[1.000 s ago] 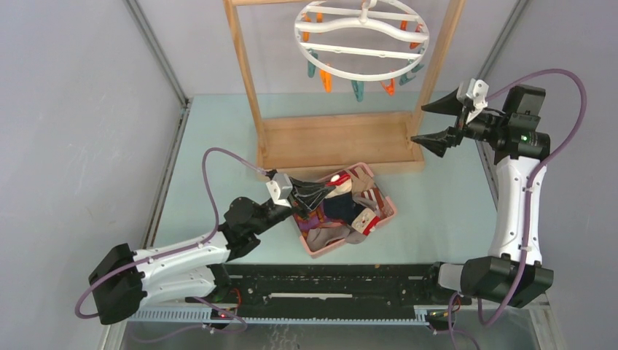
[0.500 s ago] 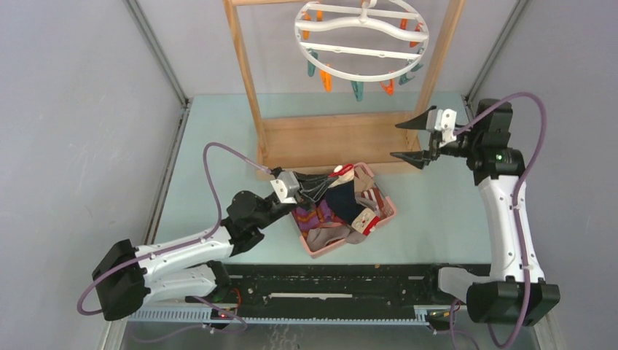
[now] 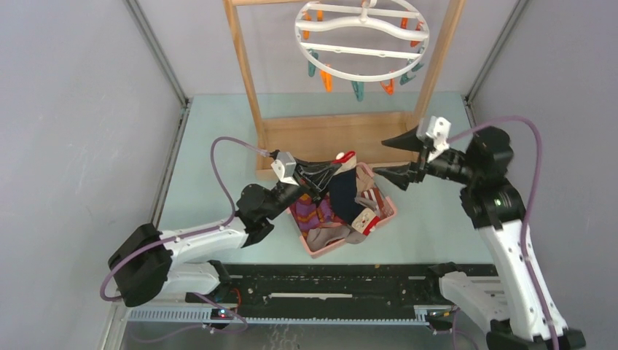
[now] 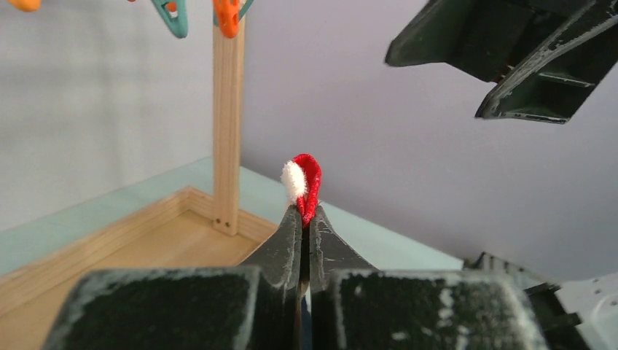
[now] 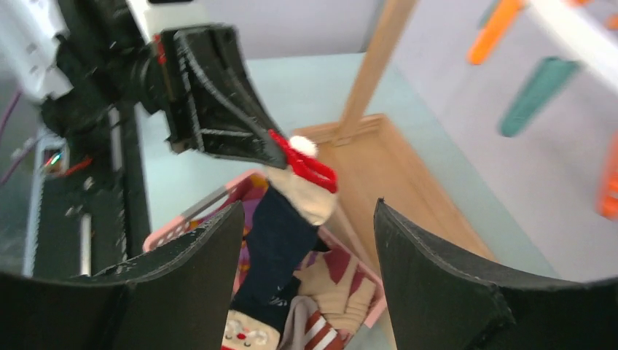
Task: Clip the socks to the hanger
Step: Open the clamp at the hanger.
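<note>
the basket point(image 3: 392, 213) is sitting mid-surface point(image 3: 218, 146), toward the near edge, with socks point(image 3: 328, 233) lying in it. the rack point(image 3: 328, 138) is standing just behind it, the hanger point(image 3: 361, 50) hanging from it above. the left fingers point(image 3: 321, 175) are holding the top sock point(image 3: 348, 191) over the basket; the right fingers point(image 3: 404, 138) are hovering just right of it.

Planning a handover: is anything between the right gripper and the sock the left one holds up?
Nothing visible. The right gripper, jaws open, faces the sock across open air above the basket. The left gripper pinches the red cuff from the left side.
</note>
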Available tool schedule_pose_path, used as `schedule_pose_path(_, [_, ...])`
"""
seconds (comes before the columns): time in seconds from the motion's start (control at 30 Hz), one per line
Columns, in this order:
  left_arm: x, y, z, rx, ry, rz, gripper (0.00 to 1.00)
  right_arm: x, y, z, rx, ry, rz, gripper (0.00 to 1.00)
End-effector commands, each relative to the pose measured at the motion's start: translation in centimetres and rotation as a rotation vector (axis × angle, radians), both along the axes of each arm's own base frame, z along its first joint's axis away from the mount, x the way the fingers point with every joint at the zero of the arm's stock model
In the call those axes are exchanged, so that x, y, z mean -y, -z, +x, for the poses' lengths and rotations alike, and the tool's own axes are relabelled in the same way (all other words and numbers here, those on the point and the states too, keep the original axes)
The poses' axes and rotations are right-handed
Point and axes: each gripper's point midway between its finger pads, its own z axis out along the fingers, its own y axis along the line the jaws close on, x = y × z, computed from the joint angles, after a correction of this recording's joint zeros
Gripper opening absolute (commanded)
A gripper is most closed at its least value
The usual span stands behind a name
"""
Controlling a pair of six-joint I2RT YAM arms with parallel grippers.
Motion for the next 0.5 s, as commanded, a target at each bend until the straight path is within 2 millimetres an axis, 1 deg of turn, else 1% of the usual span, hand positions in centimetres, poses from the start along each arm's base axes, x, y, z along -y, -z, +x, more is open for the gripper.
schedule_pose_path(0.0, [-0.2, -3.9, -1.5, -0.023, 0.084, -0.189, 0.00, 2.5, -4.1, 1.1, 0.017, 0.306, 0.177, 0.74])
schedule_pose_path(0.1, [-0.2, -3.8, -1.7, -0.015, 0.071, -0.181, 0.00, 4.6, -4.6, 3.3, 0.022, 0.483, 0.244, 0.73])
schedule_pose_path(0.17, [-0.3, -3.5, -1.5, -0.015, 0.051, -0.166, 0.00, 5.4, -4.5, 4.4, 0.053, 0.546, 0.269, 0.72])
schedule_pose_path(0.3, [-0.7, -3.2, -1.3, 0.001, 0.015, -0.137, 0.00, 5.2, -4.8, 5.7, 0.185, 0.559, 0.289, 0.69])
schedule_pose_path(0.4, [-1.1, -2.8, -1.1, 0.015, -0.014, -0.118, 0.00, 5.1, -4.6, 7.6, 0.231, 0.610, 0.282, 0.67])
schedule_pose_path(0.47, [-1.3, -2.4, -1.1, 0.027, -0.027, -0.102, 0.00, 5.0, -4.7, 8.8, 0.249, 0.622, 0.293, 0.65])
